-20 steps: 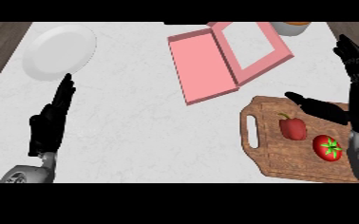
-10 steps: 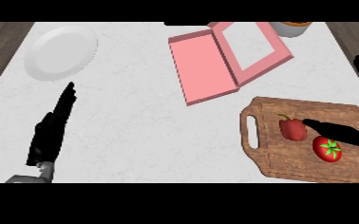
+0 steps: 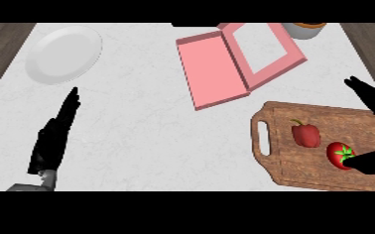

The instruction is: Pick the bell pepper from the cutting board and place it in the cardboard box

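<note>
Since half a second ago the right hand (image 3: 361,91) has pulled off the middle of the board and back to the view's right edge. Its fingers are now spread, holding nothing: one group shows high, and one dark tip shows low, over the tomato's edge.

The counter (image 3: 147,119) carries everything. The pink cardboard box (image 3: 212,67) lies open, ahead of that hand and well to its left. The cutting board (image 3: 293,171) sits directly left of the hand and partly under it. The left hand (image 3: 53,141) rests far across the counter, fingers straight and empty, well apart from the board, so the right hand is plainly the nearer one.

The bell pepper (image 3: 306,135) lies on the board to the left of the right hand, level with the gap between the upper fingers and the lower tip. Its long axis runs away from the robot, stem at the far end. The tomato (image 3: 338,154) sits between pepper and lower tip, just beside the pepper, so I judge the reach should come leftward above it.
</note>
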Robot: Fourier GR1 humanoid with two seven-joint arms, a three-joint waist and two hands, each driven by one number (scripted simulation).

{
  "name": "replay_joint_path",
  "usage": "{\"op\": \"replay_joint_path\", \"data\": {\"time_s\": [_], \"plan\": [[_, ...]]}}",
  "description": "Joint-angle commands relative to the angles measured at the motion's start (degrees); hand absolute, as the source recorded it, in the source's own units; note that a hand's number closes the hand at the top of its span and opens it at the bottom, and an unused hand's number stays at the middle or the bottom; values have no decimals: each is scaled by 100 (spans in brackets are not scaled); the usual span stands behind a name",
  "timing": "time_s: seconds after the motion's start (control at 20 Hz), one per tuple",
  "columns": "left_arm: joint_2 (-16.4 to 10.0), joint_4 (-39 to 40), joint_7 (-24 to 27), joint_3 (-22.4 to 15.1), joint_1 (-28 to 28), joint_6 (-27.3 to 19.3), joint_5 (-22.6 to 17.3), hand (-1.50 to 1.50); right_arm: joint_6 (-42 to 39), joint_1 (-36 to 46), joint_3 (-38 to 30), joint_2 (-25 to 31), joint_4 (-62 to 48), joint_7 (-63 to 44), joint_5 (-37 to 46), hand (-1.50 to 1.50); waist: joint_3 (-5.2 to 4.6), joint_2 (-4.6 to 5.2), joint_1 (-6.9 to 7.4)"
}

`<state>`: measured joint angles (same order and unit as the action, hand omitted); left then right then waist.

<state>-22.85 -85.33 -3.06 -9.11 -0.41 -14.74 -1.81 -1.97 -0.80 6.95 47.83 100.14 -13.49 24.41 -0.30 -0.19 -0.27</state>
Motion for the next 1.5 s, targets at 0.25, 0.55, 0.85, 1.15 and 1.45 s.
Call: {"op": "replay_joint_path", "data": {"time_s": [0.25, 0.55, 0.85, 1.15, 1.45], "plan": [[98, -192, -318, 82, -214, 106, 67, 0, -1339, 586, 1148, -639, 761, -2510, 634, -150, 27, 21, 71], [166, -344, -39, 322, 234, 368, 200, 0, -1390, 476, 930, -1203, 361, -2333, 1264, -150, 30, 18, 48], [257, -749, -509, 424, 208, 432, 398, 0, -1647, 258, 634, -1380, 234, -2319, 1555, -150, 31, 13, 39], [666, -264, -482, 440, -136, 497, 744, 0, -1710, 285, 610, -1939, 55, -2159, 2096, -150, 30, 18, 26], [407, 118, 234, 1058, 117, 1075, 465, 0, -1787, 508, 339, -2236, -246, -1881, 2291, -150, 29, 19, 42]]}}
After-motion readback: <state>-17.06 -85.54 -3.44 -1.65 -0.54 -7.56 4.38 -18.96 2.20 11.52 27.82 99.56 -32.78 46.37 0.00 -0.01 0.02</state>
